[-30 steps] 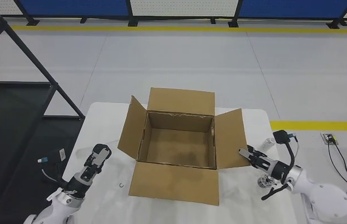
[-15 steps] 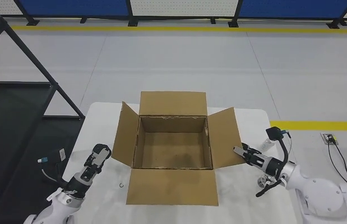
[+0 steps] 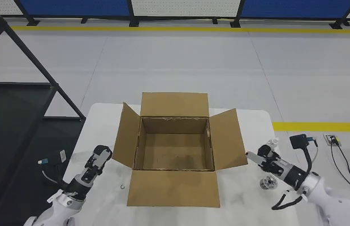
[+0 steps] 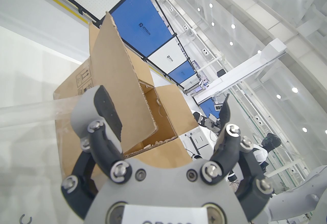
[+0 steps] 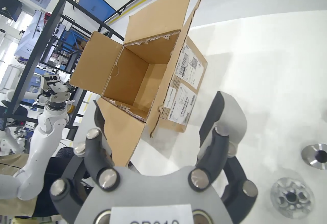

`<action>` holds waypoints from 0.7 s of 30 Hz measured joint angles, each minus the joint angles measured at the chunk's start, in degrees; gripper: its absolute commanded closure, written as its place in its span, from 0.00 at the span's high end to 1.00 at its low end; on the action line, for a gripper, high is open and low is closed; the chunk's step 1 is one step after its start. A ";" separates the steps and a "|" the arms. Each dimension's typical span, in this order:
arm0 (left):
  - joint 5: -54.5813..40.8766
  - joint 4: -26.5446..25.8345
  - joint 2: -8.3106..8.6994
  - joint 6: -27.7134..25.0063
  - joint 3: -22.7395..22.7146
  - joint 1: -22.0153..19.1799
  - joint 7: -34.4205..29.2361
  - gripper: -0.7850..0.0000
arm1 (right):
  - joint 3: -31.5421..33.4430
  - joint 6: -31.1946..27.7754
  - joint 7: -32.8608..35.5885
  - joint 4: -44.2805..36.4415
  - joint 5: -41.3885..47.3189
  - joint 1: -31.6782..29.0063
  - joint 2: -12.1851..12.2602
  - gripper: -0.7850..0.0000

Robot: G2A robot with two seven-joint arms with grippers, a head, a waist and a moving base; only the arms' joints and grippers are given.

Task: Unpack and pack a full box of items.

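An open cardboard box (image 3: 173,188) stands in the middle of the white table (image 3: 101,116), all flaps spread out and its inside bare. In the left wrist view the box (image 4: 115,77) rises just beyond my left gripper (image 4: 163,99), which is open and holds nothing. From above, that left gripper (image 3: 101,151) hangs well above the table, a short way from the left flap. My right gripper (image 3: 255,156) is open beside the right flap's outer edge. The right wrist view has the box (image 5: 132,74) ahead of the right gripper (image 5: 158,107), one flap edge crossing in front of a finger.
Two round metal parts (image 5: 292,197) (image 5: 315,156) lie on the table by the right arm, one metal part (image 3: 269,182) showing from above. A small ring (image 3: 124,187) lies near the front left flap. A black frame rack (image 3: 27,101) stands off the table's left side.
The box turned and slid left until it sat square. My right gripper, which was at the right flap, has drawn back to the right. The left arm has not moved.
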 measured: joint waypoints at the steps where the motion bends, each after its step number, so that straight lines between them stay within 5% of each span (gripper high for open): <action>1: 0.00 0.00 0.00 0.00 0.00 0.00 0.00 1.00 | 0.63 -0.61 -1.03 -0.70 -0.90 -1.09 0.05 1.00; 16: 0.00 0.00 0.00 0.00 0.00 0.00 0.00 1.00 | 0.63 -0.53 -0.85 -0.75 -0.93 -1.15 0.04 1.00; 21: -0.45 -0.15 0.00 0.17 -0.09 0.39 0.48 1.00 | -0.04 -4.64 -1.93 -2.22 -5.62 -3.28 0.43 1.00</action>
